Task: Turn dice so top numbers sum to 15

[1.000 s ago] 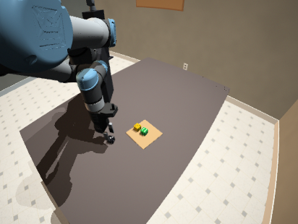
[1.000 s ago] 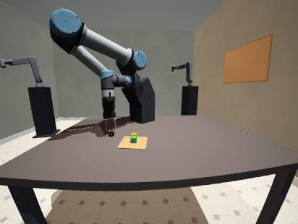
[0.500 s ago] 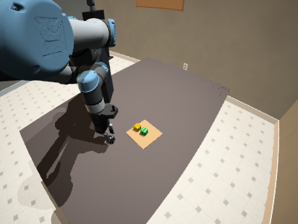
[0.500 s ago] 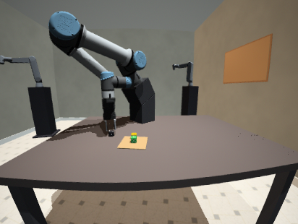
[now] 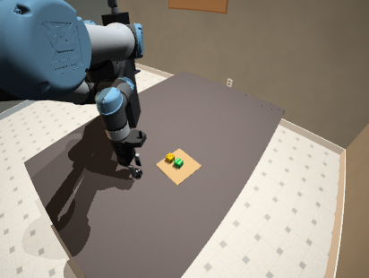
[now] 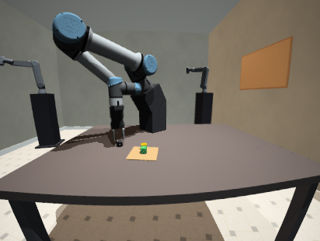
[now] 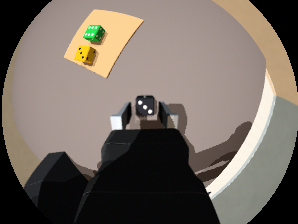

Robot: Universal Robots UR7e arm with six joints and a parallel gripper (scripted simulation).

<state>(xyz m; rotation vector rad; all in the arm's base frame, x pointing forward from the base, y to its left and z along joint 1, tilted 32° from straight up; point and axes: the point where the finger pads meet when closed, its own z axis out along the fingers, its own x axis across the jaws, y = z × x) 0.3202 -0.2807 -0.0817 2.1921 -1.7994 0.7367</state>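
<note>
The relation that counts is between the black die [image 5: 138,173] [image 6: 120,143] [image 7: 145,106] and the tool [image 5: 137,165] [image 6: 119,136] [image 7: 144,108]: in the wrist view the die sits between the two fingertips, slightly forward of them, with a gap on either side. It shows a diagonal of three white pips toward the wrist camera. It rests on the tabletop [image 5: 215,121] [image 6: 217,167] [image 7: 200,65], off the mat [image 5: 179,178] [image 6: 133,156] [image 7: 116,44] and beside it, so it has to travel to join the other two. Those are the yellow die [image 5: 169,157] [image 6: 144,144] [image 7: 85,54] and the green die [image 5: 178,162] [image 6: 144,149] [image 7: 93,33], both on the mat and near each other. A cube has no long axis, so what matters is that its side faces meet the pads squarely, and in the wrist view they look roughly parallel to them. The tool stands well open and grips nothing; whether a fingertip grazes the die cannot be told. Closing from here would probably catch the black die, though a little more forward reach may be wise, since a shallow pinch could let it twist.

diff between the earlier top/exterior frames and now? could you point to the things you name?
No clear change in the top or exterior views. The gripper [image 5: 137,166] [image 6: 119,137] [image 7: 144,108] stays low at the black die [image 5: 138,173] [image 6: 120,143] [image 7: 145,106], off the mat [image 5: 179,177] [image 6: 133,155] [image 7: 111,50]. The yellow die [image 5: 170,157] [image 6: 144,144] [image 7: 85,54] and green die [image 5: 178,162] [image 6: 144,150] [image 7: 94,33] stay on the mat. Any small finger motion is too fine to tell.
</note>
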